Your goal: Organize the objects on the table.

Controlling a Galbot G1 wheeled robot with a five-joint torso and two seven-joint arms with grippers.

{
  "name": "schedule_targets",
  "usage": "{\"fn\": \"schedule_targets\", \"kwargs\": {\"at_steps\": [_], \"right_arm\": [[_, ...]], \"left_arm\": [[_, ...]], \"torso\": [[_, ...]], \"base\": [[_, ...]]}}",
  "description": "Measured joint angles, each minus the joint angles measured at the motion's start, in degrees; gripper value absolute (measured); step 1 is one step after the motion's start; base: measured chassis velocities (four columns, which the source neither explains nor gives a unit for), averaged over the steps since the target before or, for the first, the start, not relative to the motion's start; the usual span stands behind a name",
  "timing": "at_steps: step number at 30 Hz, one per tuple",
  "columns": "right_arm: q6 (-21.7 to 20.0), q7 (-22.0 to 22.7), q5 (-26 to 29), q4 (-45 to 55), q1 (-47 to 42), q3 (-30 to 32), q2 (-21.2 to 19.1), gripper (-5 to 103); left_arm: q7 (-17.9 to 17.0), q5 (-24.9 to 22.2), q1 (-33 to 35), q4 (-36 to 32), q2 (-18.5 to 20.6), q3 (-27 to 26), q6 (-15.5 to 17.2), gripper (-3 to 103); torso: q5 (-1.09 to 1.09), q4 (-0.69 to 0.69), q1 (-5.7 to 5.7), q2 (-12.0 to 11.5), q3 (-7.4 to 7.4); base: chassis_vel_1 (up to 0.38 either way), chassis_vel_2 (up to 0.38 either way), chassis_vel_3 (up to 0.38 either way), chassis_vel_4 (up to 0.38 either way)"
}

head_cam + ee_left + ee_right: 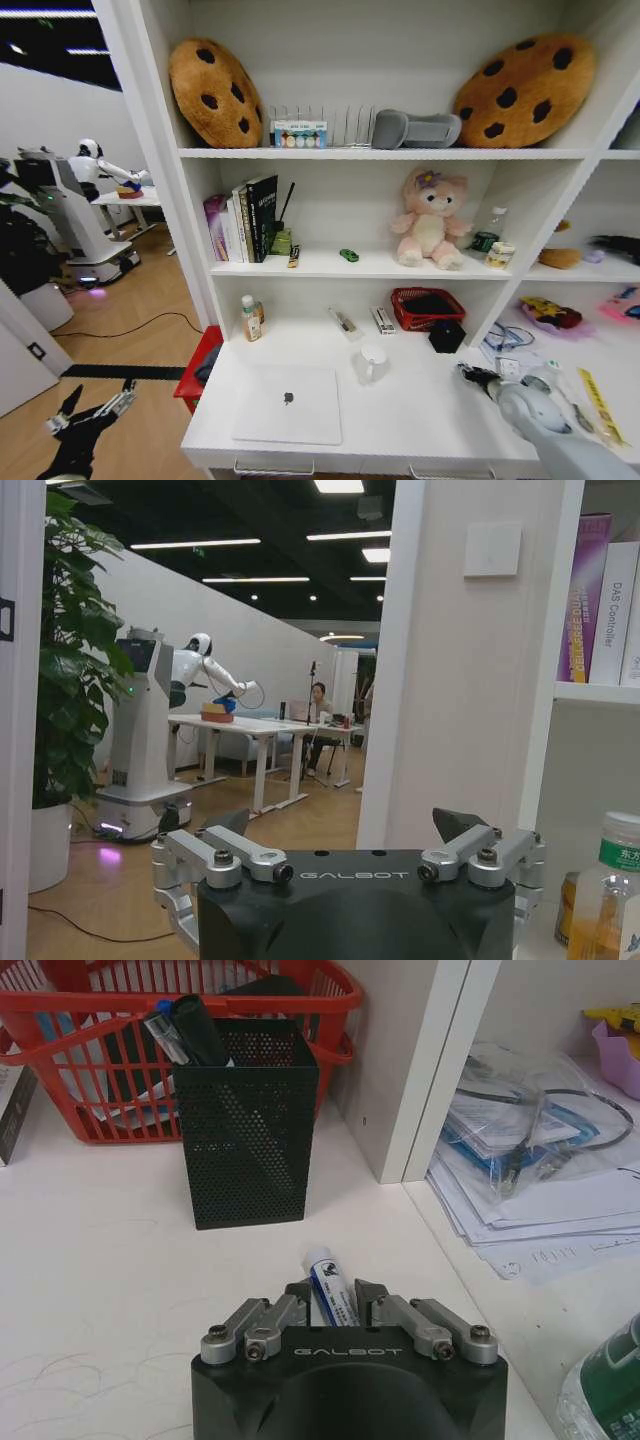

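My right gripper (331,1298) is closing on a white and blue pen (323,1268), just above the white table (100,1260) and a short way in front of a black mesh pen holder (248,1130) that holds other pens. The head view puts this gripper (469,375) right of the white mug (372,362) and near the pen holder (446,335). A closed silver laptop (286,403) lies at the front left. My left gripper (92,408) hangs open off the table's left end, over the floor; it (345,832) holds nothing.
A red basket (427,307) stands behind the pen holder. A drink bottle (250,318) is at the back left. Bagged papers and cables (540,1160) and a yellow strip (600,405) lie right of the shelf upright (430,1060). A green toy (348,255) sits on the shelf.
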Motion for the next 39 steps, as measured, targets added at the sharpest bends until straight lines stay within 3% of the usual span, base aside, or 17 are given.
{"fn": "schedule_targets", "kwargs": {"at_steps": [5,11,14,16,17,18,19,20,21,23,29,39], "right_arm": [[-0.2,0.2,0.4,0.9,-0.5,0.3,0.0,12],[0.3,0.1,-0.1,3.6,-1.6,1.5,0.3,11],[3.7,-0.2,-3.8,6.9,-2.8,2.8,1.0,11],[8.3,-0.8,-8.9,9.4,-3.5,3.5,1.8,11],[13.9,-2.0,-14.8,10.2,-3.5,3.9,2.3,11],[13.9,-2.0,-14.8,10.2,-3.5,3.9,2.3,11],[16.7,-2.5,-17.8,10.1,-3.3,3.9,2.5,11],[21.2,-3.0,-22.3,9.2,-2.3,3.8,2.6,11],[21.2,-3.0,-22.3,9.2,-2.3,3.8,2.6,11],[25.3,-3.1,-25.6,7.4,-0.2,3.2,2.7,11],[30.2,-3.2,-30.3,-0.2,9.5,-1.0,2.9,11],[32.8,-3.9,-32.1,-11.9,23.0,-10.8,4.1,11]], "left_arm": [[0.0,0.0,0.0,0.0,0.0,0.0,0.0,100],[0.0,0.0,0.0,0.0,0.0,0.0,0.0,100],[0.0,0.0,0.0,0.0,0.0,0.0,0.0,100],[0.0,0.0,0.0,0.0,0.0,0.0,0.0,100],[0.0,0.0,0.0,0.0,0.0,0.0,0.0,100],[0.0,0.0,0.0,0.0,0.0,0.0,0.0,100],[0.0,0.0,0.0,0.0,0.0,0.0,0.0,100],[0.0,0.0,0.0,0.0,0.0,0.0,0.0,100],[0.0,0.0,0.0,0.0,0.0,0.0,0.0,100],[0.0,0.0,0.0,0.0,0.0,0.0,0.0,100],[0.0,0.0,0.0,0.0,0.0,0.0,0.0,100],[0.0,0.0,0.0,0.0,0.0,0.0,0.0,100]], "torso": [[0.02,-0.01,0.00,0.0,0.00],[0.08,-0.02,0.01,0.0,0.02],[0.02,-0.02,0.01,0.0,0.01],[0.04,-0.02,0.01,0.0,0.01],[0.01,-0.01,0.01,0.0,0.01],[0.01,-0.01,0.01,0.0,0.01],[0.01,-0.01,0.00,0.0,0.01],[0.03,-0.01,0.00,0.0,0.01],[0.03,-0.01,0.00,0.0,0.01],[0.02,-0.02,0.01,0.0,0.01],[0.03,-0.01,0.01,0.0,0.01],[0.03,0.00,0.01,0.0,0.02]], "base": [[0.000,0.000,0.000,0.000],[0.000,0.000,0.000,0.000],[0.000,0.000,0.000,0.000],[0.000,0.000,0.000,0.000],[0.000,0.000,0.000,0.000],[0.000,0.000,0.000,0.000],[0.000,0.000,0.000,0.000],[0.000,0.000,0.000,0.000],[0.000,0.000,0.000,0.000],[0.000,0.000,0.000,0.000],[0.000,0.000,0.000,0.000],[0.000,0.000,0.000,0.000]]}}
